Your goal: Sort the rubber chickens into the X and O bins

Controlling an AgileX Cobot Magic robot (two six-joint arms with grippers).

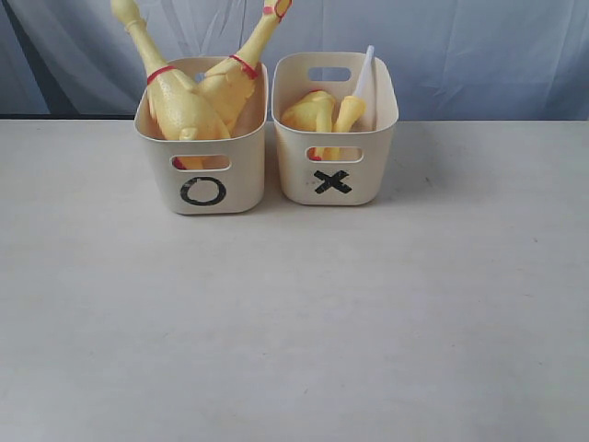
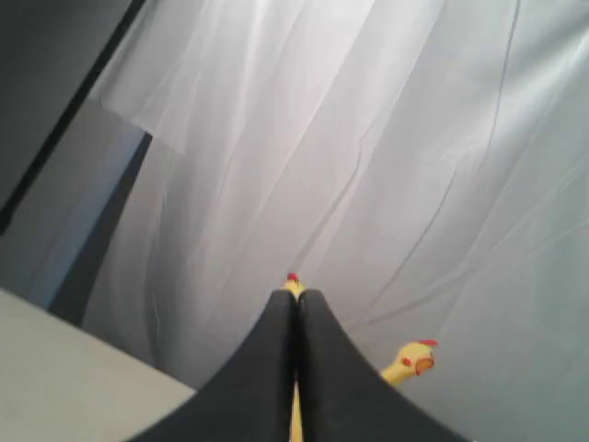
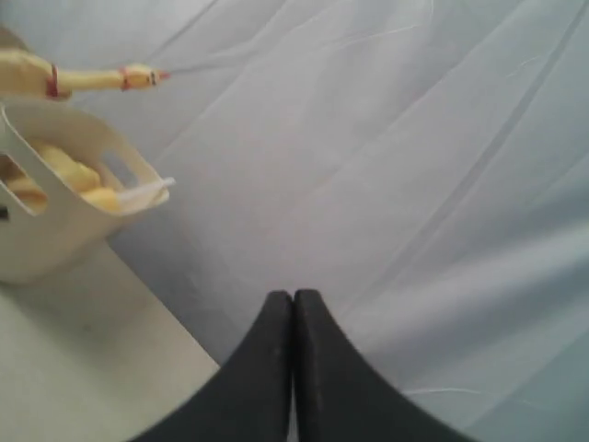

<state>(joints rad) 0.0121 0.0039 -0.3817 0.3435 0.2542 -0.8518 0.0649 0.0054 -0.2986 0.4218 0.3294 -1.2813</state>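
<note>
Two long yellow rubber chickens [image 1: 175, 97] [image 1: 235, 78] lean out of the cream O bin [image 1: 204, 191], crossing each other. The X bin [image 1: 333, 181] beside it holds shorter chickens [image 1: 313, 110] and a white tube [image 1: 364, 74]. Neither gripper shows in the exterior view. My left gripper [image 2: 296, 296] is shut and raised against the curtain; a chicken head [image 2: 414, 361] and a red comb show far behind it. My right gripper [image 3: 294, 296] is shut on nothing, well away from the X bin [image 3: 55, 230] and a long chicken's neck [image 3: 83, 78].
A pale table [image 1: 294, 322] stretches in front of both bins. A light blue curtain [image 1: 460, 46] hangs behind them. The bins stand side by side, almost touching, near the table's far edge.
</note>
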